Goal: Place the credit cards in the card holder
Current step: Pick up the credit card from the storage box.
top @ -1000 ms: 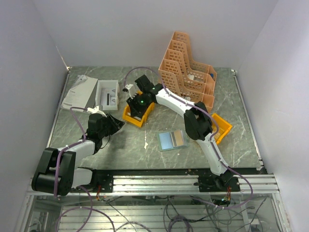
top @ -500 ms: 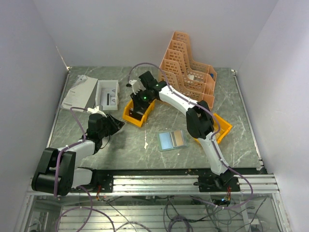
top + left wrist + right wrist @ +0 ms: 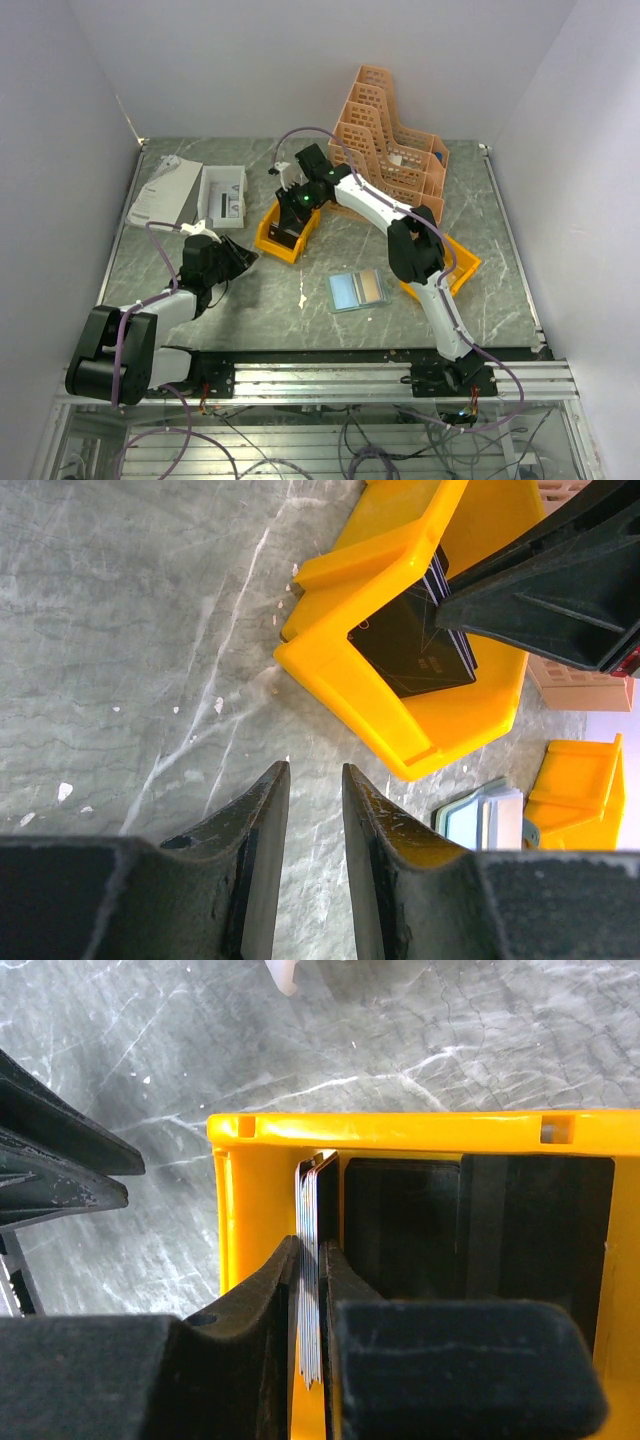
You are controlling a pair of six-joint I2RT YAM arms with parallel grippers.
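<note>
Pinching a thin upright stack of credit cards edge-on beside the wall of the yellow bin, the right end effector is closed on them. Stiff, light and slick, they would likely fan or slip, so a firm grip across the flat faces near mid-length suits. The card holder lies open on the tabletop, well apart from the bin. The left end effector hangs narrowly parted and empty. No lettering is legible.

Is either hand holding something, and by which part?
The right hand pinches several credit cards across their flat faces, inside the yellow bin. The left hand holds nothing.
</note>
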